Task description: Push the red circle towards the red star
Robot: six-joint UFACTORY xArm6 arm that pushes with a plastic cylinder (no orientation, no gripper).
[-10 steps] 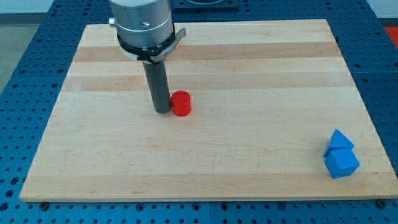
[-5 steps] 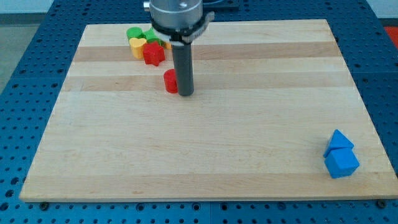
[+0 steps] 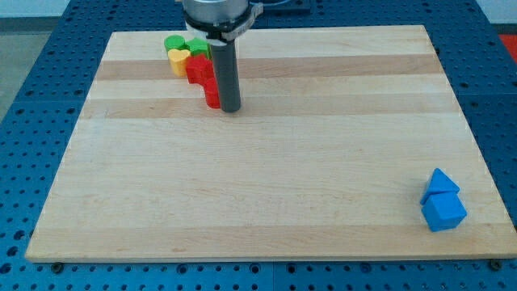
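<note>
camera view shows the big wooden desk [image 3: 266, 186] lying on a blue board with holes [image 3: 24, 121], because the blocks need a flat, smooth top to slide on. next in size is the arm's round grey head [image 3: 216, 12] at the view's top, and the dark rod [image 3: 226, 73] hangs straight down from it so it can shove things sideways. there is no claw on this arm, so nothing is held wide, narrow or tight; it only pushes. my tip [image 3: 230, 107] sits on the desk, touching the right side of the red circle [image 3: 212, 97], which is the side away from the red star [image 3: 197, 69], so a push goes toward it. the red circle is near the view's top left and looks to be touching or just beside the red star, so i think the job is nearly done. two blue blocks [image 3: 442, 200] sit close together at the view's bottom right, well apart from the push. by the star are a yellow block [image 3: 178, 59] and two green blocks [image 3: 174, 42], bunched in a small group.
</note>
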